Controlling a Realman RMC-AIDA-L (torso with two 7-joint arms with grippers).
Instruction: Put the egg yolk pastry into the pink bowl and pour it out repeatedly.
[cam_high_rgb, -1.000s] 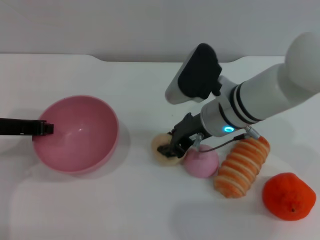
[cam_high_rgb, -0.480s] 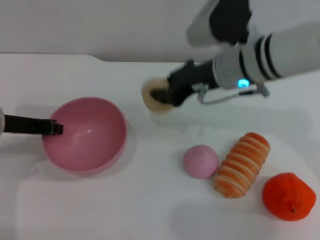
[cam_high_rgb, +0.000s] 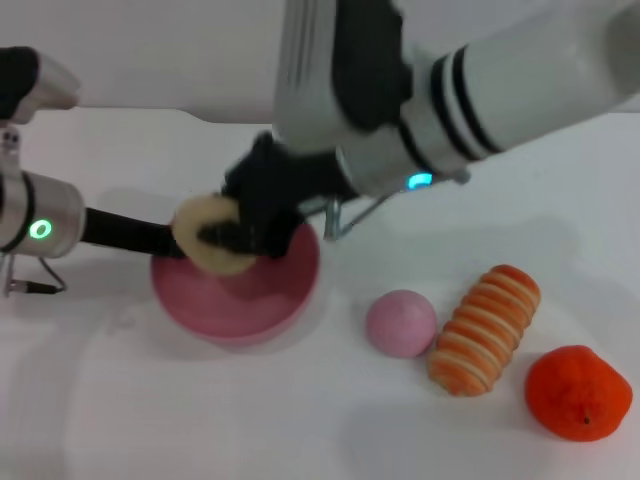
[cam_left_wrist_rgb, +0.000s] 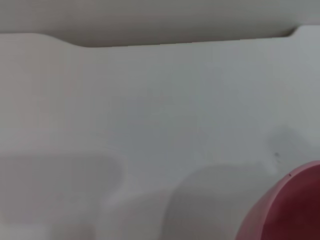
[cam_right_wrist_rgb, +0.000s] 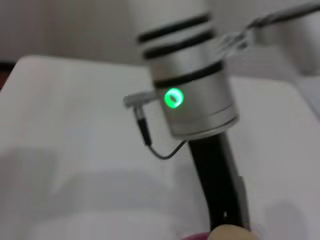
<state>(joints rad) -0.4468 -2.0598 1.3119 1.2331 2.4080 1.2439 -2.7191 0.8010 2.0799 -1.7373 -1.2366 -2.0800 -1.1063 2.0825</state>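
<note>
So the egg yolk pastry (cam_high_rgb: 213, 235) is up in the air, clamped in the right end effector (cam_high_rgb: 232, 238), hanging right over the left part of the pink bowl (cam_high_rgb: 240, 290), not inside it. The bowl sits on the white surface (cam_high_rgb: 250, 420), and the left end effector (cam_high_rgb: 165, 243) reaches in from the left with its black tip at the bowl's left rim; it looks clamped on that rim, though the pastry covers the actual contact spot. The left wrist view only catches a slice of the bowl's edge (cam_left_wrist_rgb: 287, 210) against the surface. Off to the right, well apart from the bowl, there's a pink ball (cam_high_rgb: 401, 322), with a striped bread (cam_high_rgb: 485, 328) just beside it, then an orange (cam_high_rgb: 578, 392) near the bread.
</note>
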